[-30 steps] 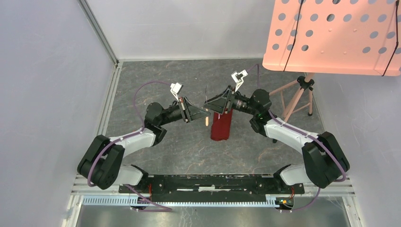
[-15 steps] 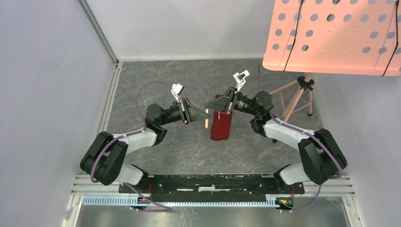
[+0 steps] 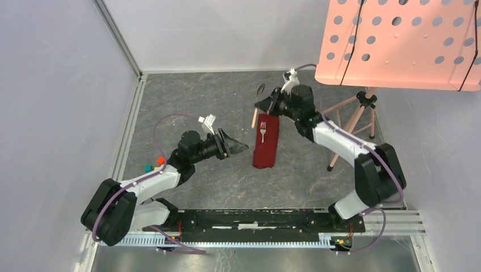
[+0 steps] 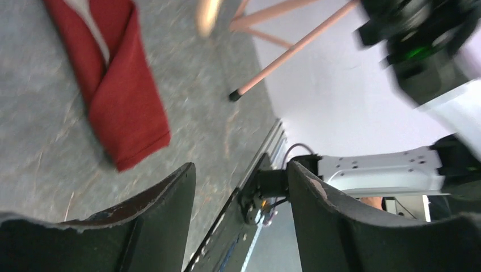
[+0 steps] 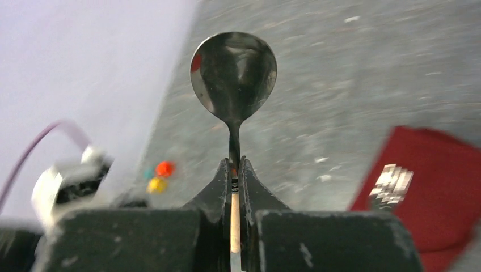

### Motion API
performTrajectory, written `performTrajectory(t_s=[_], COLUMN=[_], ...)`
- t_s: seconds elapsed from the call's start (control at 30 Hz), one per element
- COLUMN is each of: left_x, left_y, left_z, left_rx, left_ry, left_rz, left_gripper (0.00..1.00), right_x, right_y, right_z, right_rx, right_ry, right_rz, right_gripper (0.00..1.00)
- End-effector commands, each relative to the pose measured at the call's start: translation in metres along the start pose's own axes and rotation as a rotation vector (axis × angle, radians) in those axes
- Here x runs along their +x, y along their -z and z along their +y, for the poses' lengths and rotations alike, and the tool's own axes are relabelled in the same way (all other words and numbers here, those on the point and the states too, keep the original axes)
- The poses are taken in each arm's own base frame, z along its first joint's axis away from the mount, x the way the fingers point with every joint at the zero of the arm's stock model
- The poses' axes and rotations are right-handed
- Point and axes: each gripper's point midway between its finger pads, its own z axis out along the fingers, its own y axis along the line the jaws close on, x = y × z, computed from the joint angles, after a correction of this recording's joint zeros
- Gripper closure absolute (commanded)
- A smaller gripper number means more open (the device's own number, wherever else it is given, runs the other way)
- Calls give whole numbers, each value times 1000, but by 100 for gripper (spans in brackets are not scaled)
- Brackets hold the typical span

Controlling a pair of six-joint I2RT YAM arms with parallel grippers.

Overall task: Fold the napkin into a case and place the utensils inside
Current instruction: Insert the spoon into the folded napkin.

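Observation:
The dark red napkin [image 3: 266,146] lies folded into a narrow strip on the grey table, and shows too in the left wrist view [image 4: 116,85] and the right wrist view [image 5: 437,187]. A silver fork [image 3: 262,131] rests on the napkin's far end, tines [image 5: 391,184] visible. My right gripper [image 3: 262,105] hangs above the napkin's far end, shut on the neck of a spoon [image 5: 233,73] with a wooden handle [image 3: 254,118]. My left gripper [image 3: 243,149] is open and holds nothing, a little left of the napkin; its fingers [image 4: 164,209] stand apart.
A pink perforated board [image 3: 397,39] on a pink tripod [image 3: 354,113] stands at the far right, one leg [image 4: 295,51] near the napkin. White walls close the left and back. A metal rail [image 3: 255,218] runs along the near edge.
The left gripper opened, let go of the spoon and drew back toward the near left. The right gripper shut on the spoon and carried it toward the far side, uncovering the fork on the napkin.

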Motion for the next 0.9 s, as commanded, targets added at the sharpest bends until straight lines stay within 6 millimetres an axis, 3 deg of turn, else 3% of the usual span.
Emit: performTrajectory(t_s=[0.0, 0.2, 0.27, 0.4, 0.63, 0.87], left_x=[35, 79, 91, 112, 128, 135], left_y=[-1, -30, -40, -58, -75, -78], left_z=[44, 47, 49, 60, 79, 98], left_rx=[-197, -211, -201, -195, -241, -288], left_ry=[-56, -82, -65, -31, -34, -15], left_rz=[28, 80, 103, 149, 158, 153], left_gripper=[35, 50, 57, 63, 68, 68], right_x=[-8, -17, -18, -14, -2, 0], right_y=[1, -9, -6, -1, -6, -17], right_z=[-109, -142, -151, -163, -176, -182], right_rx=[574, 743, 791, 847, 851, 851], right_ry=[109, 162, 181, 210, 204, 193], right_rz=[65, 107, 119, 147, 164, 166], right_gripper=[100, 100, 100, 100, 100, 100])
